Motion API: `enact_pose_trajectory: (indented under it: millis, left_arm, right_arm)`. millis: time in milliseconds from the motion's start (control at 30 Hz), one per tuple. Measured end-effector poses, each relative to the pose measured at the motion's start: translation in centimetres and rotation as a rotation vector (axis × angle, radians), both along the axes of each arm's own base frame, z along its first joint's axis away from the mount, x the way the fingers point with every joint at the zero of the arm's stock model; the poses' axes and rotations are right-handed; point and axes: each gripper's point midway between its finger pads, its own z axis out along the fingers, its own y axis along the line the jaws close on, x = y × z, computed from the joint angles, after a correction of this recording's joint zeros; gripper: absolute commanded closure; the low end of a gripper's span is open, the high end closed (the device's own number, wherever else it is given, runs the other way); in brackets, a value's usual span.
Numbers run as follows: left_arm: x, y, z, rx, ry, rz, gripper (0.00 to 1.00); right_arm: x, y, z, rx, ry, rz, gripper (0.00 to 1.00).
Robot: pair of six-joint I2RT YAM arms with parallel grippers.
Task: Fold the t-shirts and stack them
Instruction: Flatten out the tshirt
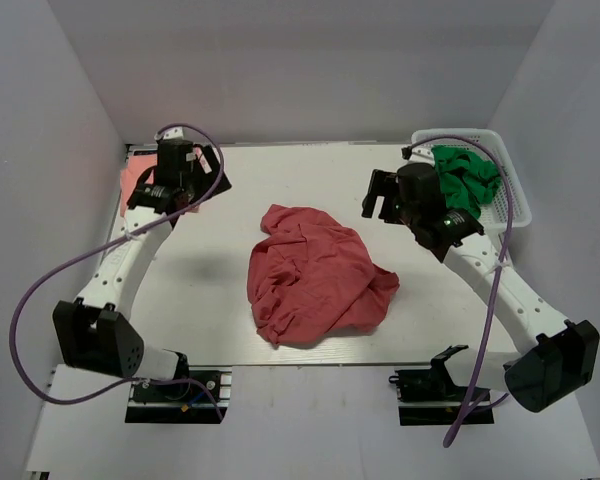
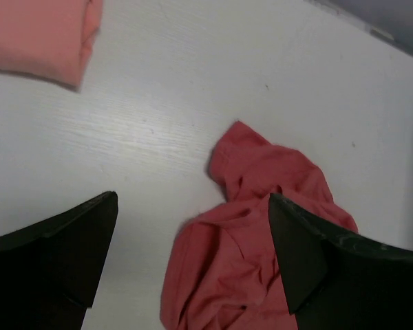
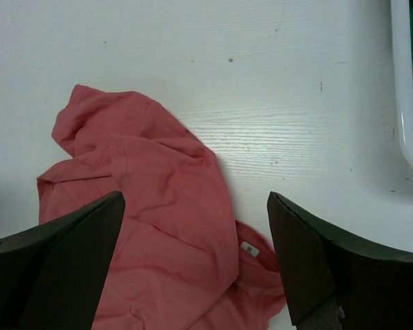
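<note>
**Operator:** Top external view: report the location of each shirt.

**Technician:** The brick-red shirt (image 1: 315, 275) lies crumpled at the centre of the frame, on the white table (image 1: 280, 170). It is between the two arms and touches neither. The salmon-pink shirt (image 1: 130, 180) sits at the upper left of the frame, at the table's edge, partly covered by the left arm.

**Operator:** Condition of the salmon-pink shirt?

**Technician:** In the left wrist view it fills the upper left corner as a flat piece with a rounded fold along its right side. It lies well apart from the brick-red shirt, which is bunched at the lower centre of that view.

**Operator:** State of the left gripper (image 2: 193, 199)?

**Technician:** Jaws spread wide, nothing between them. It hangs above bare table, with the edge of the brick-red shirt below it.

**Operator:** State of the right gripper (image 3: 195, 196)?

**Technician:** Jaws spread wide, holding nothing. It hangs over the right part of the brick-red shirt. A small white label (image 3: 248, 249) shows on the cloth at the lower centre of the right wrist view.

**Operator:** Other items?

**Technician:** A white basket (image 1: 518, 195) stands at the upper right of the top view, with a green cloth (image 1: 467, 178) in it.
</note>
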Motion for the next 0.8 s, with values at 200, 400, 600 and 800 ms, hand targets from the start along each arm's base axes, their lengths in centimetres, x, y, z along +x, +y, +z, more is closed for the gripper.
enact_pose_trajectory:
  millis: [200, 400, 600, 800]
  left_arm:
    - [-3.2, -3.3, -0.6, -0.128, -0.084, -0.186, 0.00]
    - [-2.7, -7.1, -3.7, -0.191, 0.007, -0.358, 0.00]
    - [-4.6, -11.1, -9.3, -0.181, 0.196, -0.467, 0.00]
    - [-7.2, -18.7, -10.7, -0.135, 0.259, -0.657, 0.02]
  right_arm:
    - [-0.5, -0.4, -1.6, -0.024, 0.032, 0.000, 0.10]
    - [-1.2, -2.4, -4.8, -0.114, 0.127, -0.087, 0.10]
    - [-3.5, -3.3, -9.5, -0.164, 0.265, -0.085, 0.13]
    - [-6.8, -6.2, -13.1, -0.172, 0.375, -0.170, 0.16]
